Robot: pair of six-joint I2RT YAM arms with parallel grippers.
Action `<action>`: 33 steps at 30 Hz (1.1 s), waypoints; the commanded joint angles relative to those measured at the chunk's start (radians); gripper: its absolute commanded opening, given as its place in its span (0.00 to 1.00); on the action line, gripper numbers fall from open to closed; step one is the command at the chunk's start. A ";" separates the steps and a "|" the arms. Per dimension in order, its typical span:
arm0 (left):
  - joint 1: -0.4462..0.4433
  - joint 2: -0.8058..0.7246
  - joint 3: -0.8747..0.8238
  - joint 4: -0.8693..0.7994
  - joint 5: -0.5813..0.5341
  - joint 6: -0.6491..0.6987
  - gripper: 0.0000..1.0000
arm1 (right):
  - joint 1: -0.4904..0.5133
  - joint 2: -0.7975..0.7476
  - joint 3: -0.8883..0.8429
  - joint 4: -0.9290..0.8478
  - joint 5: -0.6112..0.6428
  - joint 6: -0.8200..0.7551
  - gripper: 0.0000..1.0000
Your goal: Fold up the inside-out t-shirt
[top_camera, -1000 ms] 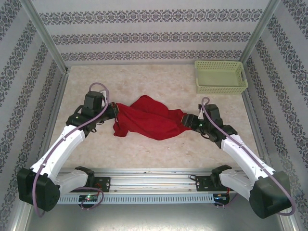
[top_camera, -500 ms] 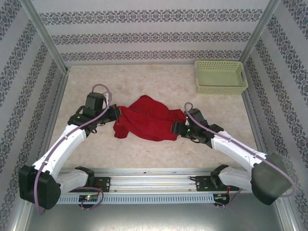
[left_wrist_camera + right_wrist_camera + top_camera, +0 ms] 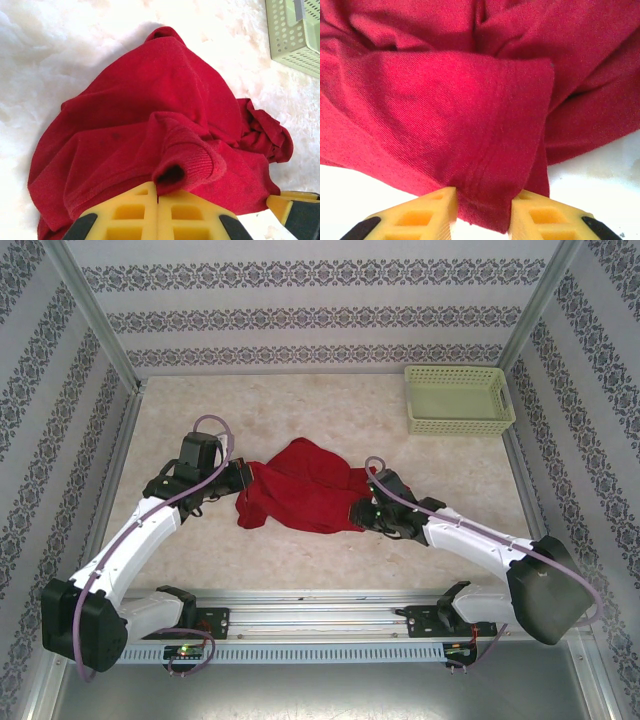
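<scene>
On pale marbled tabletop, walled by patterned wallpaper panels with metal corner posts: red inside-out t-shirt bunched mid-table between arms. Pale green lattice basket at far right corner, well apart. Left gripper clamped tight on ribbed cloth fold at shirt's left edge. Right gripper jaws narrow, hemmed flap of shirt between yellow fingers.

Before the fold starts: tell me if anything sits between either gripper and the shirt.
Nothing visible does. The left gripper is shut on a fold of the shirt, and the right gripper has a hem between its fingers. The basket stands apart, at the far right.
</scene>
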 commanded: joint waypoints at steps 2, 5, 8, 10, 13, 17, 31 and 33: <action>0.007 -0.004 -0.018 0.017 0.010 0.019 0.00 | 0.009 0.014 0.051 -0.031 0.039 -0.037 0.31; 0.006 -0.004 -0.017 0.015 0.007 0.020 0.00 | 0.011 0.009 0.068 -0.042 0.038 -0.042 0.22; 0.005 0.001 -0.021 0.025 0.010 0.014 0.00 | 0.010 0.004 0.069 -0.040 0.030 -0.041 0.07; 0.005 0.009 -0.016 0.025 0.020 0.013 0.00 | 0.002 -0.002 0.076 -0.042 0.008 -0.039 0.00; 0.005 0.018 0.001 0.002 0.009 0.027 0.00 | -0.021 -0.043 0.091 -0.059 -0.023 -0.033 0.00; 0.006 0.014 0.020 -0.033 -0.049 0.054 0.00 | -0.081 -0.184 0.138 -0.159 -0.047 -0.043 0.00; -0.039 -0.028 0.015 0.060 0.017 0.070 0.00 | -0.222 -0.344 0.134 -0.230 -0.047 -0.029 0.00; -0.039 0.010 0.041 -0.011 -0.033 0.080 0.00 | -0.235 -0.285 0.123 -0.216 -0.049 -0.036 0.00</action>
